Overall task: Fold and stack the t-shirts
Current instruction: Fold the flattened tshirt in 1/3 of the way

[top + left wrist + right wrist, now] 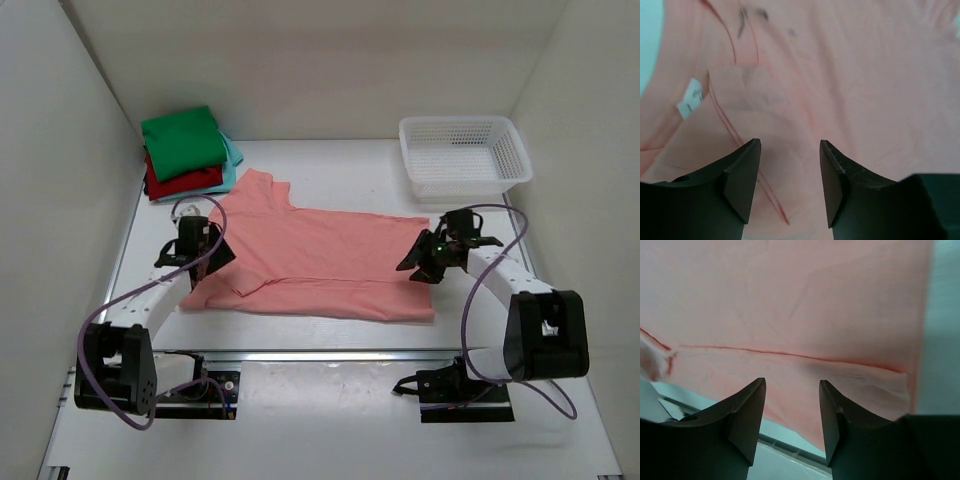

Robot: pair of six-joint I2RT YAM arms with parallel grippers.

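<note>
Far-left corner of white desk (340,175): stack of folded green, red, teal cloth t-shirts (185,155). Left tool (790,145) parted, empty, over collar end of flat salmon-pink cloth t-shirt (320,265), mid-desk. Right tool (791,385) parted, empty, over hem corner.

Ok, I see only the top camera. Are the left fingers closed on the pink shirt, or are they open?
Observer: Open. In the left wrist view the left fingers stand apart over the pink shirt, with nothing pinched between them.
Operator: And which part of the shirt is under them?
Observer: The neck area. A small white label shows there, to the left of the fingers.
Operator: And the right side?
Observer: The right fingers are open too, over the shirt's edge. A thin reddish line crosses the cloth there, and the table shows beside it.
</note>
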